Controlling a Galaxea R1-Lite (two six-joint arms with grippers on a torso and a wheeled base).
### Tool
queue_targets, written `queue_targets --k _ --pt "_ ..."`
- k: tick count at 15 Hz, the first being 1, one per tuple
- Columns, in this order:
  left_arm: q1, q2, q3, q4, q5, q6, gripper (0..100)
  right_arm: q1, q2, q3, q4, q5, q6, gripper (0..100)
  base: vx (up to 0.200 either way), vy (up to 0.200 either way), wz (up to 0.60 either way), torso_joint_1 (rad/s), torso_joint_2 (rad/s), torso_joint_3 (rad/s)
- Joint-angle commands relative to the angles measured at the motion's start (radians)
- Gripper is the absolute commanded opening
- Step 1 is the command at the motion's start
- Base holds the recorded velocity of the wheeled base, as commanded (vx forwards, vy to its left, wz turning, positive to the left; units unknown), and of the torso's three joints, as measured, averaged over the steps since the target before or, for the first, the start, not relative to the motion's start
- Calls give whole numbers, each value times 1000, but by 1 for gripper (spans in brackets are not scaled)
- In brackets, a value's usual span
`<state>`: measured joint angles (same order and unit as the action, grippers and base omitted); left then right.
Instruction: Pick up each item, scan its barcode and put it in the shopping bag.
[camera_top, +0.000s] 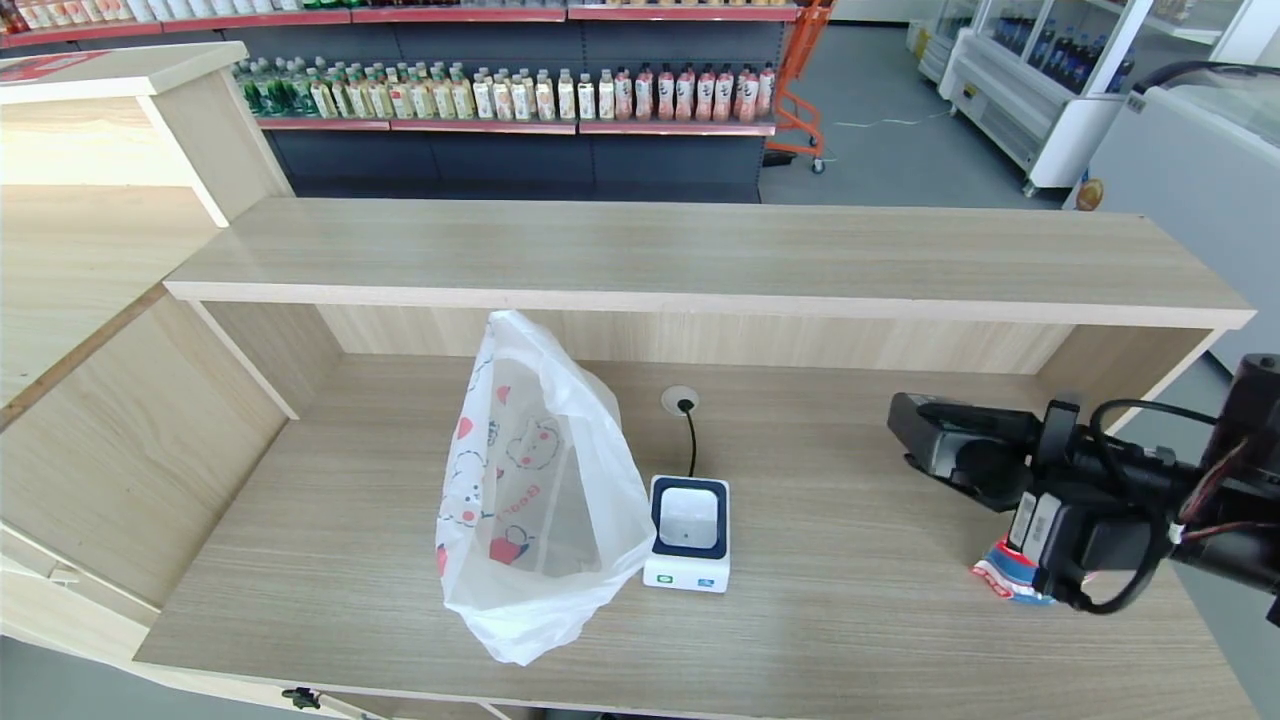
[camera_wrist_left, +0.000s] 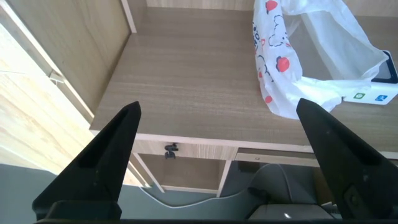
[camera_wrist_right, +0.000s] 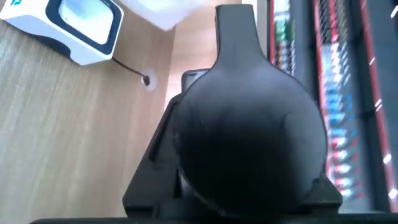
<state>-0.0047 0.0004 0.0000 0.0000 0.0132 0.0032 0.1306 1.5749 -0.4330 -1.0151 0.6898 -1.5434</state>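
Now the left pincer hangs spread apart and empty, the shopping bag ahead standing open for items; of the right pincer I cannot tell.

White shopping bag with red cartoon print; white, navy-framed scanner; wood-grain counter.

My white shopping bag with cartoon prints stands open at frame centre, just beside the barcode scanner; a red-blue packet lies lower right.
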Motion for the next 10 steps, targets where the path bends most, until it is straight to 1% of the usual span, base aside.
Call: queue_targets --k 1,2,3,5,7,8,9,10 --pt "0 0 0 0 1 0 100 58 80 -3 59 352 -512 0 0 0 0 0 0 0" --pt "0 0 0 0 1 0 100 127 102 -3 119 384 -656 0 0 0 0 0 0 0" --pt "0 0 0 0 1 0 100 176 145 -6 178 389 -754 0 0 0 0 0 0 0" --pt "0 0 0 0 1 0 100 207 182 -27 185 405 -793 0 0 0 0 0 0 0" --pt "0 0 0 0 1 0 100 279 228 -67 110 432 -801 0 0 0 0 0 0 0" --pt "0 0 0 0 1 0 100 337 267 -113 64 453 -797 0 0 0 0 0 0 0" --pt "0 0 0 0 1 0 100 386 303 -145 49 455 -797 0 0 0 0 0 0 0" --pt "0 0 0 0 1 0 100 408 333 -178 47 461 -801 0 0 0 0 0 0 0"
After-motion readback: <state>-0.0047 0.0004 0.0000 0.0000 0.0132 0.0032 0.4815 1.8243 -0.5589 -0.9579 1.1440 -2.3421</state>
